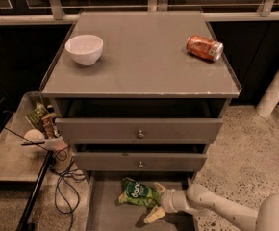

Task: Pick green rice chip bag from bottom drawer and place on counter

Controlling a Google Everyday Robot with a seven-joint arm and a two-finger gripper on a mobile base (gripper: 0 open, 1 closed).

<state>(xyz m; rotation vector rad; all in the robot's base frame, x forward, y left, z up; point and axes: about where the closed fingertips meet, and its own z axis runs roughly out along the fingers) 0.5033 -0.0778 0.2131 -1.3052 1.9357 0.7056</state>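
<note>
The green rice chip bag [137, 194] lies flat in the open bottom drawer [106, 213], just below the second drawer's front. My gripper [156, 202] reaches in from the lower right on a white arm and sits at the bag's right end. Its fingers are spread apart, one [159, 188] against the bag's upper right corner and the other [153, 216] lower, off the bag. The gripper is open and the bag rests on the drawer floor. The counter [144, 57] is the grey cabinet top above.
A white bowl [83, 48] stands at the counter's left and an orange soda can [205, 48] lies on its right. Two knobbed drawers [139, 130] jut out above the bottom drawer. A low glass side table [14, 150] with clutter and cables stands to the left.
</note>
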